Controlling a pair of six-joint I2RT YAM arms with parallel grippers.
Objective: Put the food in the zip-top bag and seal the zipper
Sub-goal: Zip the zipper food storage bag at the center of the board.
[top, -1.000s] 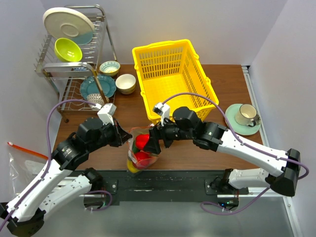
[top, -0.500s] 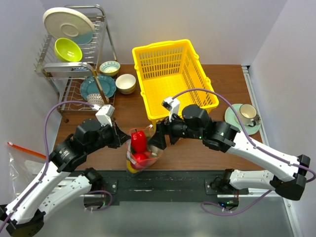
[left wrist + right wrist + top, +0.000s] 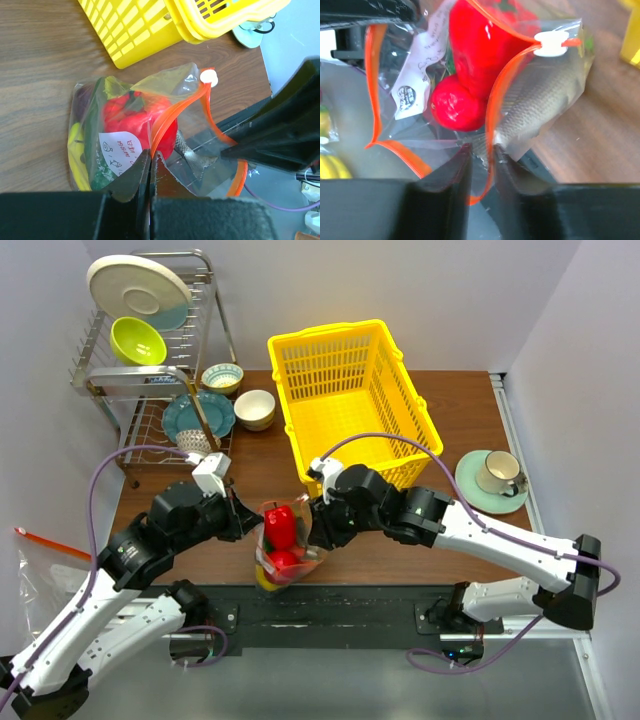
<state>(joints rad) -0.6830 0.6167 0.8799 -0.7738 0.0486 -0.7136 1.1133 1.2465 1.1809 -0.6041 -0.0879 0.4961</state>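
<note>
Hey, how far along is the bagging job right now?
Done: the food sits inside the zip-top bag. In hand: the left fingers pinch the zipper, the right fingers are still closing on it, and the mouth is gaping open. Remaining: sealing it shut.

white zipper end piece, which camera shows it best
Right wrist: the white end piece is large, close and unobstructed at the end of the zipper. Left wrist shows it smaller but still clear at the strip's tip. In top external the zip-top bag is small and the piece cannot be made out.
</note>
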